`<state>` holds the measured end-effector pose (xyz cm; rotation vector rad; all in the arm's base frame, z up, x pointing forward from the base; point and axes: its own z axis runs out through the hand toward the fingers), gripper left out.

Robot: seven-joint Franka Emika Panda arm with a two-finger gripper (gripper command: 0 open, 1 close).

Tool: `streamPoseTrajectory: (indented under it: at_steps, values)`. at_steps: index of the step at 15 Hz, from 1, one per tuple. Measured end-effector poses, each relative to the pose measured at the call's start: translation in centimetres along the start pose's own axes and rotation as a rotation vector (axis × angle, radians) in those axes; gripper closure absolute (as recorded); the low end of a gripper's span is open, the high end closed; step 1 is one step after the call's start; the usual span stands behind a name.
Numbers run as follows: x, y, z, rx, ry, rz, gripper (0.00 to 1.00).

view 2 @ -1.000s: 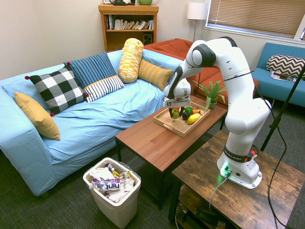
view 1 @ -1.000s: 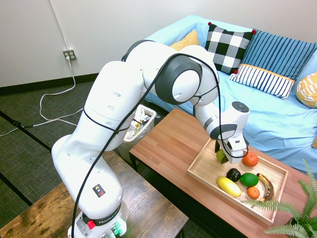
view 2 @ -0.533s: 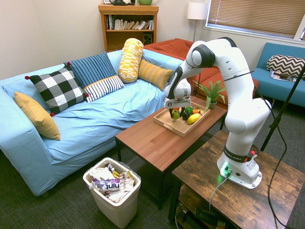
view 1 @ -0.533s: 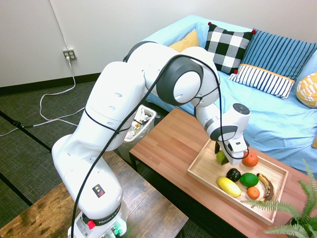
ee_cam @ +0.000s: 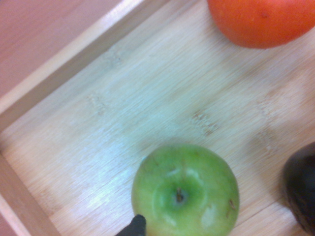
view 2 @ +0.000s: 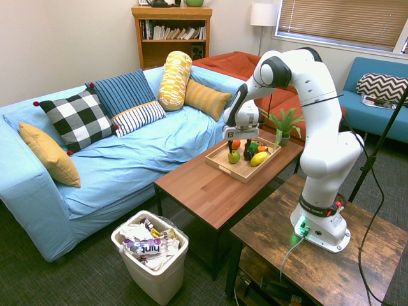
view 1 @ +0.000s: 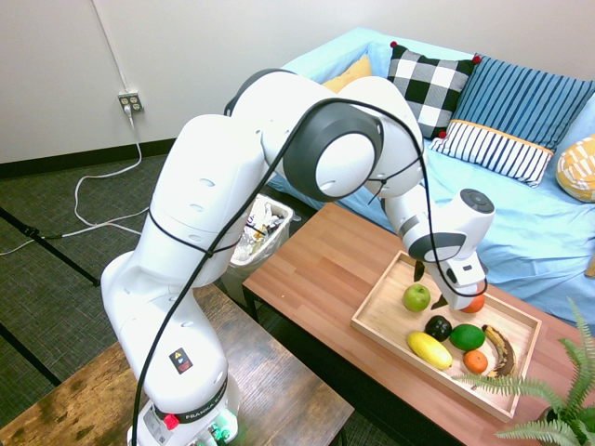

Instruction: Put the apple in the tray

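Now the pincer (view 1: pixel 444 290) hangs just above the tray (view 1: pixel 381 321); its fingers look parted and hold nothing, though they are small in both outside views. Below it the apple (view 1: pixel 416 297) sits upright on the tray floor near the corner closest to the sofa (view 1: pixel 521 214), beside an orange (view 1: pixel 475 303) and a dark fruit (view 1: pixel 438 327), touching neither. The placing looks done. A good finish would be a straight lift, fingers wide, so nothing nudges the apple into rolling. The tray lies at the surface (view 1: pixel 316 269) end by the plant (view 1: pixel 548 409).
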<state>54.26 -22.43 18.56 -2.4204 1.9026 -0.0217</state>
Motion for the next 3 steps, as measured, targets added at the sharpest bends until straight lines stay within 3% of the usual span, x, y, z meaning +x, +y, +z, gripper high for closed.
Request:
streamPoseTrajectory:
  at_steps: [3]
  values:
    - [0.7, 0.3, -4.9, 0.034, -0.006, -0.014, 0.0]
